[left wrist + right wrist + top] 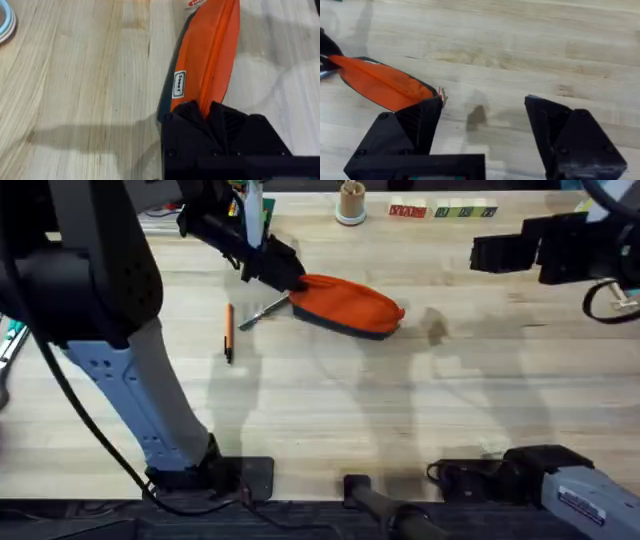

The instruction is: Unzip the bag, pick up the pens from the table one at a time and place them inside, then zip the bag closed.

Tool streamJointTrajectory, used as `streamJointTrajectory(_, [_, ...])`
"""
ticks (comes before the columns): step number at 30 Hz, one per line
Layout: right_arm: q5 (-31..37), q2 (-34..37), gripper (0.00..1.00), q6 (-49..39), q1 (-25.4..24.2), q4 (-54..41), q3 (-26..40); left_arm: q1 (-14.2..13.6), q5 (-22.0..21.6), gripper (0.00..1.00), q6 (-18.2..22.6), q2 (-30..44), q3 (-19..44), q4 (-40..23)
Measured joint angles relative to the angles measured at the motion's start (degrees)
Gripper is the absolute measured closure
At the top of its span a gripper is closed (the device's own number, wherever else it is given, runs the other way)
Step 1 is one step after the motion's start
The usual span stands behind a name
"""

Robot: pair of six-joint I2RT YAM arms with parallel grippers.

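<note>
**Left end effector pinched on the bag's near end, zipper running away from it**

We see the bag [348, 305] lying on the desk [400, 400], long axis running across it from left to right. Our left end effector [285, 275] sits at the bag's left end; in the left wrist view the fingers are closed on the orange fabric at the zipper ridge [210, 70], which runs straight away from them. We judge the coming pull should follow that line.

The right end effector [482, 130] hangs wide open with nothing between its fingers, near the bag's far end but apart from it.

The orange pen [229, 332] and the grey pen [262, 311] lie on the desk just left of the bag, nearer the left arm.
</note>
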Motion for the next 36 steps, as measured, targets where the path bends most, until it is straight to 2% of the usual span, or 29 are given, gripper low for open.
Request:
streamJointTrajectory(5, [0.0, 0.0, 0.003, -6.1, 0.0, 0.0, 0.0, 0.0, 0.0, 0.957, 0.0, 0.0, 0.0, 0.0])
streamJointTrajectory(17, [0.0, 0.0, 0.004, -31.7, 0.0, 0.0, 0.0, 0.0, 0.0, 0.958, 0.0, 0.0, 0.0, 0.0])
streamJointTrajectory(24, [-5.4, 0.5, 0.004, -42.5, 0.0, -6.5, 0.1, 0.0, 0.0, 0.958, 0.0, 0.0, 0.0, 0.0])
streamJointTrajectory(30, [-8.2, 4.8, 0.004, -47.5, 0.0, -10.4, 0.1, 0.0, 0.0, 0.958, 0.0, 0.0, 0.0, 0.0])
streamJointTrajectory(36, [-10.9, 9.1, 0.004, -51.3, 0.0, -10.3, 0.1, 0.0, 0.0, 0.958, 0.0, 0.0, 0.0, 0.0])
